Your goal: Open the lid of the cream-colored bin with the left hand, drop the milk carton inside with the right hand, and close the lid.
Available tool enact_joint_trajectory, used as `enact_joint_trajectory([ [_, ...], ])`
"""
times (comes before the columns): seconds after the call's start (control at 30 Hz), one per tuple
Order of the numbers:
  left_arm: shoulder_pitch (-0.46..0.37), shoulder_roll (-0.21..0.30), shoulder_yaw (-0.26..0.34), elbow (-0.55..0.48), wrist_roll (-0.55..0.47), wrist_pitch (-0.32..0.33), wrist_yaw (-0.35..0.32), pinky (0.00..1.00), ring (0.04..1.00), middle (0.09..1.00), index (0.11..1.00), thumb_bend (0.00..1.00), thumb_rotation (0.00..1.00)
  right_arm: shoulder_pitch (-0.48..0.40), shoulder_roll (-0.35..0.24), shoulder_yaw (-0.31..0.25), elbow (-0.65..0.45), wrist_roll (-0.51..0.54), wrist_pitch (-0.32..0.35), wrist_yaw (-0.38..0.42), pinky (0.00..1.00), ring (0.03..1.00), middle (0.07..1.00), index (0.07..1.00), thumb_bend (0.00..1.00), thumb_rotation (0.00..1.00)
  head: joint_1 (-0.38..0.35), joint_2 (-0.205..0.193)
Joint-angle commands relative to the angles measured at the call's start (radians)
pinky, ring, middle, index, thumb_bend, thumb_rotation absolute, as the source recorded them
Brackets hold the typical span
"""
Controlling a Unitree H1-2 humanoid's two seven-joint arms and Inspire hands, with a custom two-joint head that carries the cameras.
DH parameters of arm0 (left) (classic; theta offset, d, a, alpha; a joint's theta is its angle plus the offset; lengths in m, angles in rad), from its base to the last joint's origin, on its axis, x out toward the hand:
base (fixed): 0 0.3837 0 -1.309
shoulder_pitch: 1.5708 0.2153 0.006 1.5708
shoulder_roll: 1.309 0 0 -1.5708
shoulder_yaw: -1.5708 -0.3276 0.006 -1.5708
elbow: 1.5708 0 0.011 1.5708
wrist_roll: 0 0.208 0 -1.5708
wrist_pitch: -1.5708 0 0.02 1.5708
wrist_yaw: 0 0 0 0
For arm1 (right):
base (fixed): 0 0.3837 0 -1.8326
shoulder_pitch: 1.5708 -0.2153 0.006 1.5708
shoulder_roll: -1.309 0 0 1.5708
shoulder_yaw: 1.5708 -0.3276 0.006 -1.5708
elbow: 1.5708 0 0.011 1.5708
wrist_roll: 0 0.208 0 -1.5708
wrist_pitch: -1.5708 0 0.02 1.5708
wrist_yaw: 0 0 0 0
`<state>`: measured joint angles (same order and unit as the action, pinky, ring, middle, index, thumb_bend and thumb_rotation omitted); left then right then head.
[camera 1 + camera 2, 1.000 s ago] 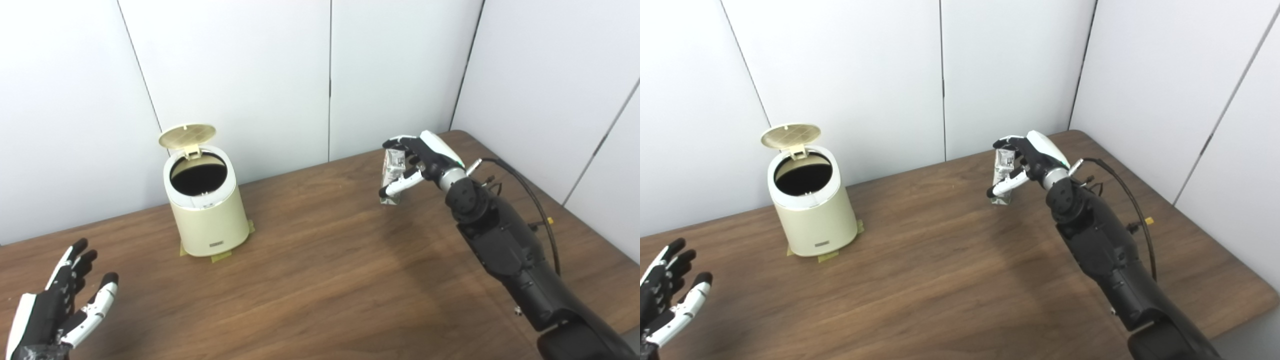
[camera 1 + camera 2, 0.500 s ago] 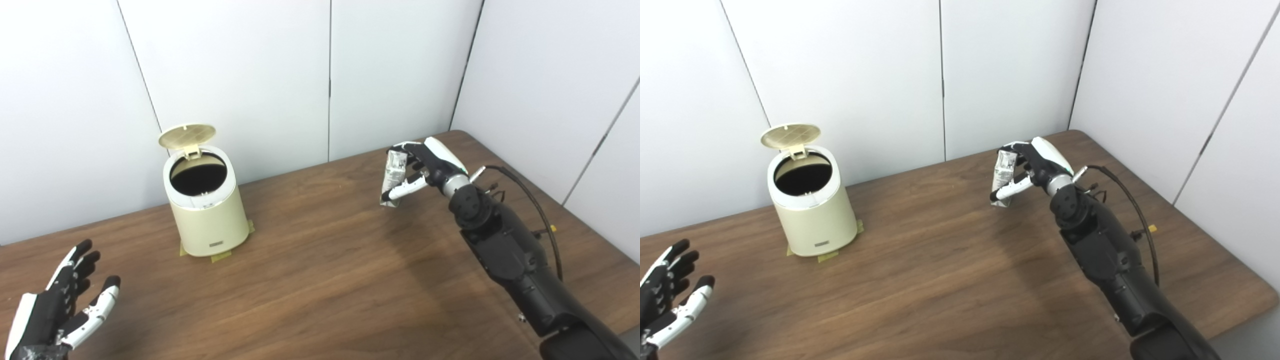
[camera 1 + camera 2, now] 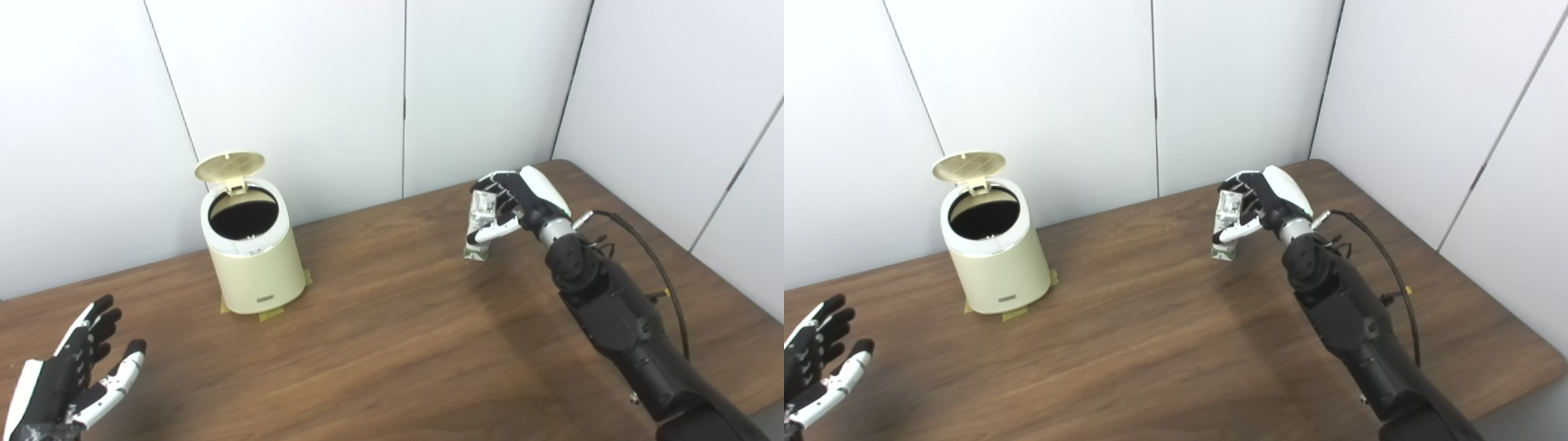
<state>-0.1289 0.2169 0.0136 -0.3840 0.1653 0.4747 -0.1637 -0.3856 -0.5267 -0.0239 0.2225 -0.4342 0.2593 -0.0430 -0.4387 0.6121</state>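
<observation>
While the right hand (image 3: 517, 202) grips the milk carton (image 3: 481, 223) upright, the open bin (image 3: 252, 260) stands well to its left. Its lid (image 3: 229, 165) is up. Nearer the bin, the left hand (image 3: 73, 383) is spread and empty.

Bin: a cream-colored bin (image 3: 257, 263) stands on the wooden table (image 3: 392, 343) toward its far left, close to the white wall panels (image 3: 294, 92), with bits of tape under its base.
Lid: the round lid (image 3: 229, 165) is tipped up and back on its hinge, leaving the dark mouth open.
Right hand: the right hand (image 3: 520, 199) is wrapped around a milk carton (image 3: 481, 223), holding it roughly upright above the table's far right part, well apart from the bin.
Left hand: the left hand (image 3: 73, 380) is at the lower left corner, palm facing inward, fingers spread, holding nothing.
</observation>
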Motion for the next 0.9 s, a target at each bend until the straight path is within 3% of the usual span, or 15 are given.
enact_joint_trajectory([
  [0.0,-0.035,0.013,0.003,-0.027,0.008,-0.009,0.006,0.95,0.942,0.918,0.947,0.29,0.16,-0.032,-0.015,-0.006,-0.012,-0.02,-0.058,-0.048,0.5,0.539,0.582,0.608,0.84,0.08,-0.001,0.001],
  [0.03,-0.035,0.015,0.001,-0.027,0.009,-0.01,0.005,0.95,0.939,0.917,0.945,0.29,0.16,-0.031,-0.013,-0.003,-0.009,-0.029,-0.066,-0.062,0.48,0.522,0.565,0.539,0.65,0.11,-0.001,0.001],
  [0.1,-0.035,0.015,0.001,-0.025,0.005,-0.012,0.004,0.93,0.936,0.918,0.944,0.29,0.17,-0.032,-0.005,0.0,0.0,-0.053,-0.079,-0.105,0.43,0.468,0.494,0.513,0.56,0.03,-0.001,0.001],
  [0.17,-0.035,0.015,0.0,-0.024,0.003,-0.012,0.003,0.92,0.933,0.918,0.945,0.29,0.15,-0.033,0.006,-0.002,0.002,-0.068,-0.078,-0.133,0.38,0.407,0.492,0.527,0.53,0.01,-0.001,0.002],
  [0.43,-0.036,0.012,-0.002,-0.022,0.01,-0.015,0.009,0.94,0.934,0.916,0.944,0.3,0.2,-0.036,0.022,-0.007,-0.008,-0.09,-0.057,-0.156,0.35,0.382,0.486,0.536,0.51,0.0,0.0,0.002],
  [0.63,-0.031,0.01,-0.002,-0.019,0.0,-0.027,0.008,0.95,0.939,0.92,0.948,0.29,0.18,-0.025,0.026,-0.012,-0.024,-0.094,-0.063,-0.161,0.36,0.382,0.489,0.541,0.51,0.0,0.013,0.001],
  [0.87,-0.015,-0.016,0.004,-0.027,-0.004,-0.035,0.028,0.93,0.929,0.911,0.933,0.29,0.19,-0.007,0.062,-0.022,-0.179,-0.095,-0.068,-0.163,0.3,0.361,0.488,0.547,0.51,0.0,0.062,-0.001],
])
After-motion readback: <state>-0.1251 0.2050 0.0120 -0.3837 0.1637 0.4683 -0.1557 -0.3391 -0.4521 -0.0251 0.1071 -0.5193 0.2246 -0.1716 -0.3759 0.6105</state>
